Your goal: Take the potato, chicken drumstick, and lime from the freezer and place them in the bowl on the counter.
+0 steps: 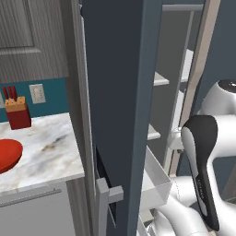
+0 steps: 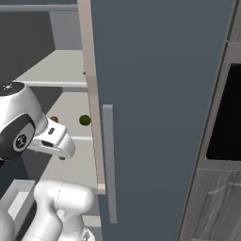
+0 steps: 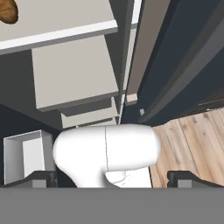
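Observation:
The freezer stands open, its dark slate door (image 2: 160, 94) at the left of its pale shelves (image 2: 61, 70). The lime (image 2: 84, 120), a small dark green ball, lies on a middle shelf. Left of it a small brown lump (image 2: 54, 119) peeks from behind my hand; I cannot tell whether it is the potato or the chicken drumstick. A brown lump (image 3: 8, 11) also lies on a shelf at the top left of the hand view. My gripper (image 3: 113, 178) is open, holds nothing and hangs in front of the shelves, below that lump. The red bowl (image 1: 8, 154) sits on the marbled counter (image 1: 46, 138).
A red knife block (image 1: 18, 115) stands at the back of the counter by a wall outlet (image 1: 37, 93). A clear door bin (image 1: 156, 177) juts out low beside the arm. Wooden floor (image 3: 192, 144) lies below. A dark panel (image 2: 226, 113) is right of the freezer.

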Available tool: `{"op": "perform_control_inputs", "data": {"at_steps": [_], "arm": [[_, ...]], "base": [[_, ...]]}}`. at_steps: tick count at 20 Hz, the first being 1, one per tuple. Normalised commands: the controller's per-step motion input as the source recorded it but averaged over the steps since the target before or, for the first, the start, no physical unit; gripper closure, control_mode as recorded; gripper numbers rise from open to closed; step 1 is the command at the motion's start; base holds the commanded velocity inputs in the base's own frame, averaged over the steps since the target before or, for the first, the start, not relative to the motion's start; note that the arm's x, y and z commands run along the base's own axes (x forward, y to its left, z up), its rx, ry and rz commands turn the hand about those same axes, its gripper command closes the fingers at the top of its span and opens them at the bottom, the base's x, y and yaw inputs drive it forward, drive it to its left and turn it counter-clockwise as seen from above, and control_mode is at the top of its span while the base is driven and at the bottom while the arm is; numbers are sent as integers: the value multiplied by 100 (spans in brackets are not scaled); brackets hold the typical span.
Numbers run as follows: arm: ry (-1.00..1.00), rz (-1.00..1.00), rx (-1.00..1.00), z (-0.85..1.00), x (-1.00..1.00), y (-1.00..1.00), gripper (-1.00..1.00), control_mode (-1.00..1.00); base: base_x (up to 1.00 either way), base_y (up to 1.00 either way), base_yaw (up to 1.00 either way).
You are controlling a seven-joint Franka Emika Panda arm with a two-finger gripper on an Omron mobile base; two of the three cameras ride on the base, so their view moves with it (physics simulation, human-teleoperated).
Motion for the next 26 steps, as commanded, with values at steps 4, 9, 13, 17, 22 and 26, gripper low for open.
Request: {"op": "perform_control_inputs", "data": {"at_steps": [4, 9, 13, 17, 22, 26], "arm": [[0, 0, 0, 0, 0, 0, -100, 100], [0, 0, 0, 34, 12, 20, -100, -100], [0, 0, 0, 52, 28, 26, -100, -100], [0, 0, 0, 57, 46, 23, -100, -100], [-1, 2, 0, 45, 67, 8, -100, -100], [-4, 4, 0, 22, 68, 2, -100, -100]], "base": [[0, 1, 0], [0, 2, 0], [0, 0, 0], [0, 0, 0], [0, 0, 0], [0, 0, 0]]}}
